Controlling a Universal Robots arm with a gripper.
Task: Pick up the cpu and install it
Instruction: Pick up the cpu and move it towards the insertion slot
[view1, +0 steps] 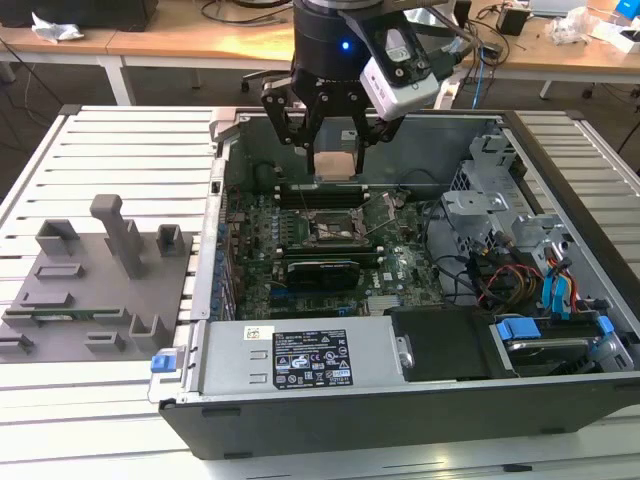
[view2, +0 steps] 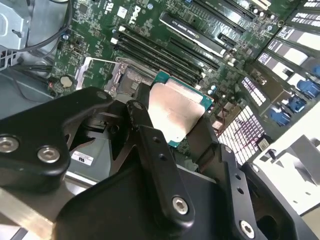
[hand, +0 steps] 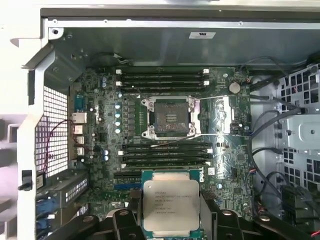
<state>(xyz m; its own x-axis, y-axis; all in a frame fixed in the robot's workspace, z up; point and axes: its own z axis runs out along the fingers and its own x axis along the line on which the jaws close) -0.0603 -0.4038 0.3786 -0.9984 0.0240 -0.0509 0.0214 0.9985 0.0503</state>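
Observation:
The cpu (hand: 170, 204), a flat square chip with a silvery top and green edge, hangs in the air above the motherboard, and my gripper (view1: 334, 163) is shut on it. In the second wrist view the cpu (view2: 177, 111) sits between the black fingers (view2: 150, 145). From the exterior view the cpu (view1: 334, 165) shows as a pale square below the black gripper body, over the back of the open computer case. The motherboard's socket (hand: 170, 118) lies open with its metal frame lifted; in the exterior view the socket (view1: 338, 229) is a little below the held chip.
The open computer case (view1: 400, 400) lies on a slatted metal table (view1: 110, 150). Grey plastic fixture blocks (view1: 95, 275) stand at the exterior view's left. Memory slots (hand: 165, 80), cables (view1: 500, 275) and a drive cage (view1: 490, 205) surround the socket. Case walls rise all around.

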